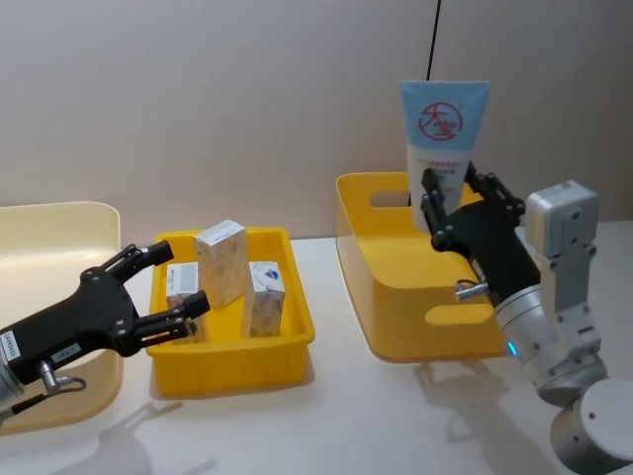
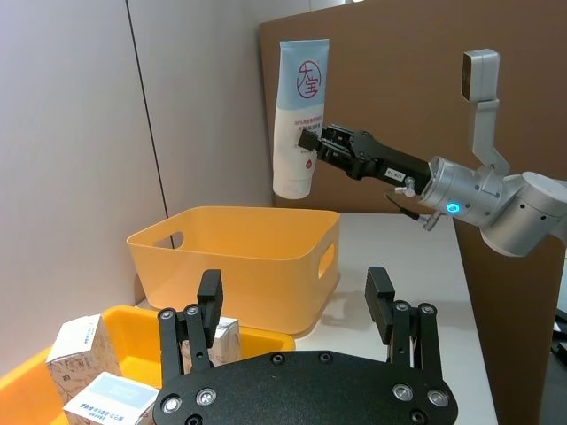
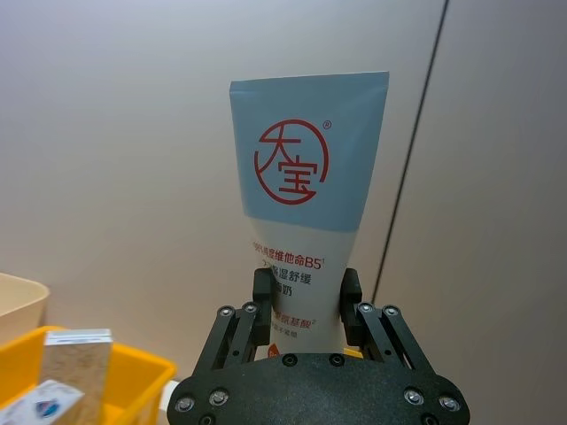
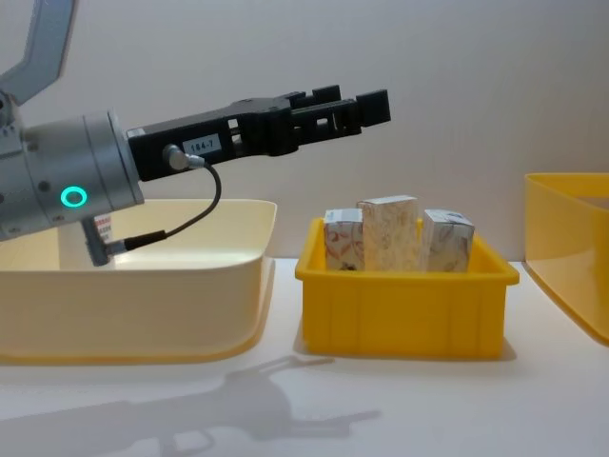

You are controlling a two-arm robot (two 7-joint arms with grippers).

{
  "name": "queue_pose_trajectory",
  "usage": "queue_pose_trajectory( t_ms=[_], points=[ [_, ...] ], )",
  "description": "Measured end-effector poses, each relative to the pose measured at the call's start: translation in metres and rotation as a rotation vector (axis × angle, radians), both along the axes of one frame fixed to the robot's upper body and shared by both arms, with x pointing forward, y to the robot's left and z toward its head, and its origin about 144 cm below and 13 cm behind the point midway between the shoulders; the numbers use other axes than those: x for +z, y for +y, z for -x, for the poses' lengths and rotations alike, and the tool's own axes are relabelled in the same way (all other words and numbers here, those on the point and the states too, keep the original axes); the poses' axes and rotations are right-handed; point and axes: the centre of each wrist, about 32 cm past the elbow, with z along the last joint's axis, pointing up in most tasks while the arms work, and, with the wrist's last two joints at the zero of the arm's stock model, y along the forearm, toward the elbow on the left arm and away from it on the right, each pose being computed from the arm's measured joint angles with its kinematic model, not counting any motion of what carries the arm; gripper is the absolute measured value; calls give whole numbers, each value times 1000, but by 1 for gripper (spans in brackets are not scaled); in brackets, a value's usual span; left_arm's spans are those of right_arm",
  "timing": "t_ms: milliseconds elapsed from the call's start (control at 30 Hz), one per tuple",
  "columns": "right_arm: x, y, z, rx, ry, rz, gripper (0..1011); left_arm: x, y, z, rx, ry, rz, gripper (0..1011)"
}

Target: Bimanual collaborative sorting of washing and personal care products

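Head view: the right gripper [image 1: 450, 198] clamps the tube [image 1: 445, 119] low on its body, upright over the handled bin [image 1: 361, 198]. The left gripper [image 1: 182, 277] gapes empty above the cartons [image 1: 222, 262] in the yellow tray [image 1: 232, 366]. Chest view: open air separates the left gripper from the cartons.

The head view looks down and forward from high behind the tray [image 1: 232, 368], far enough back to take in the tabletop [image 1: 346, 426] on both sides of it, while the chest view faces the tray [image 4: 404, 319] level with its front wall and close up. The left wrist view sits just behind the jaws of the left gripper [image 2: 294, 288] above the tray [image 2: 137, 352], facing across to the tube [image 2: 301, 106] beyond it; the right wrist view looks up along that tube [image 3: 306, 204] from close behind the jaws of the right gripper [image 3: 306, 285], catching a corner of the tray [image 3: 142, 388]. All four share the tray.
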Motion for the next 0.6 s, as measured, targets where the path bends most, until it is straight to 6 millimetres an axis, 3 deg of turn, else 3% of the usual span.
queue_pose_trajectory(
  t_ms=[600],
  points=[
    [-2,-11,-3,-129,124,-12,440,0,0,0,0,0,0,1003]
  ],
)
